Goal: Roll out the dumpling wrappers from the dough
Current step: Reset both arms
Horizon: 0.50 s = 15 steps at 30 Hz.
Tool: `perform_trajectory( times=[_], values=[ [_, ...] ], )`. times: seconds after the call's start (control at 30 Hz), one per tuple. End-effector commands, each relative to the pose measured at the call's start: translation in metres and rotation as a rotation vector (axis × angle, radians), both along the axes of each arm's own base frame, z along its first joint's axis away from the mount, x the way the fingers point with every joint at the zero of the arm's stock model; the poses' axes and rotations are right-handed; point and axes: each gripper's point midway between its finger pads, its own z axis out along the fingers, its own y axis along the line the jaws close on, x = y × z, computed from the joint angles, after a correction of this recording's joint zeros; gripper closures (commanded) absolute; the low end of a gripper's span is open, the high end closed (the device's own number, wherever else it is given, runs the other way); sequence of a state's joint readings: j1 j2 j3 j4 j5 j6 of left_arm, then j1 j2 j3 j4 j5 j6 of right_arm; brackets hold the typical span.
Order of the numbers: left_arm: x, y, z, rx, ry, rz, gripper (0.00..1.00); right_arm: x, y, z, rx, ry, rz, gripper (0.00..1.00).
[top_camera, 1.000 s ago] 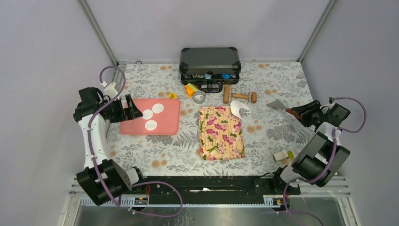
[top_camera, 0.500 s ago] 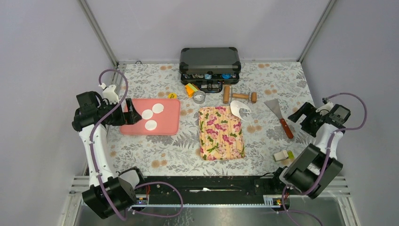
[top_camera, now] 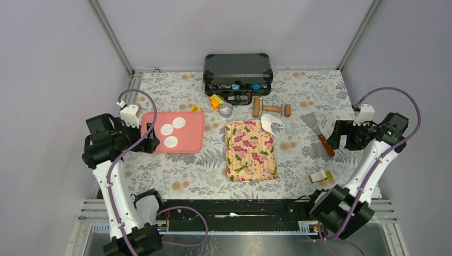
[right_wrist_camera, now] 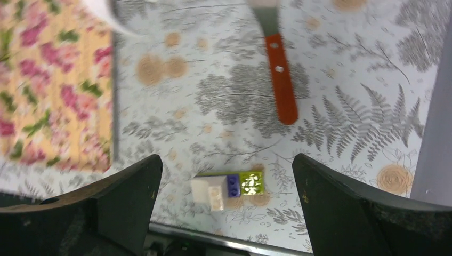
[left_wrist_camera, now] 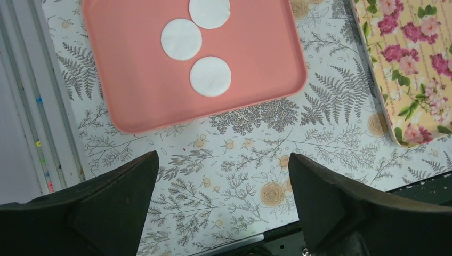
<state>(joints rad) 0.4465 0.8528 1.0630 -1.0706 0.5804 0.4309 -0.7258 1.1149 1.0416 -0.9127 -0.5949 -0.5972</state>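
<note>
Three dumpling wrappers (top_camera: 171,141) rolled; both arms moving.
They lie flat on the pink tray (top_camera: 192,136) near the table's left edge; a white scrap (top_camera: 272,126) at the floral mat's (top_camera: 250,154) far right corner looks unrolled, I'd guess; left gripper (left_wrist_camera: 223,157) and right gripper (right_wrist_camera: 226,157) gape, grasping nothing.

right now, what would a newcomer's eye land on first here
The pink tray on the left side, with three white dumpling wrappers lying flat on it. Next, the yellow floral mat at the centre and the black case at the far edge.
</note>
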Motion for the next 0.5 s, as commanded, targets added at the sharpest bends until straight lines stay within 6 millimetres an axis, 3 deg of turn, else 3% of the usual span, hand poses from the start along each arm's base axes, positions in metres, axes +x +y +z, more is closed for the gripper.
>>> perform_trajectory(
  times=[0.0, 0.1, 0.23, 0.37, 0.47],
  values=[
    [0.009, -0.012, 0.011, 0.049, -0.056, -0.084, 0.01, -0.028, 0.071, 0.062, 0.008, -0.203, 0.342, 0.00],
    [0.033, -0.021, 0.007, 0.178, -0.038, -0.067, 0.01, -0.013, 0.100, 0.089, 0.094, -0.240, 0.319, 0.01],
    [0.043, -0.061, 0.009, 0.261, -0.040, -0.172, 0.01, 0.000, 0.155, 0.098, 0.153, -0.231, 0.426, 0.00],
    [0.017, -0.098, 0.049, 0.151, -0.157, -0.348, 0.01, -0.027, 0.205, 0.114, 0.238, -0.207, 0.603, 0.00],
    [-0.014, -0.107, 0.077, 0.091, -0.270, -0.425, 0.01, -0.068, 0.228, 0.149, 0.342, -0.295, 0.761, 0.00]
  ],
)
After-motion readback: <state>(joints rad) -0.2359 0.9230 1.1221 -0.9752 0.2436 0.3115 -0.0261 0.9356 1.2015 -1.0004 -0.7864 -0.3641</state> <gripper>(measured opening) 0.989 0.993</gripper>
